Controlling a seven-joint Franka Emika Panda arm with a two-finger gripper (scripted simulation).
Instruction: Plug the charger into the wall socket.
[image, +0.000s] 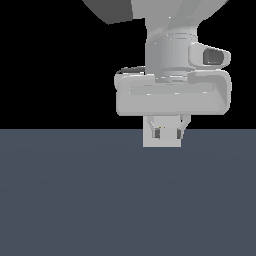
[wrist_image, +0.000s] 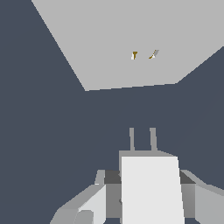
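A flat dark blue-grey bench (image: 75, 200) runs back to a black, featureless backdrop. The gripper (image: 168, 134) hangs above the bench, its fingers (image: 156, 133) clamped on the charger (wrist_image: 151, 188), whose two prongs (wrist_image: 142, 139) point toward the wall socket (wrist_image: 118, 39). In the exterior view the arm hides most of the socket; the wrist view cuts off its edges.

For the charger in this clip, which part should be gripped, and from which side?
Grip the charger by its two flat side faces, coming from the back, opposite its two prongs. That leaves the prongs free to point at the wall socket. The gripper appears to hold it this way, fingers flanking the box.
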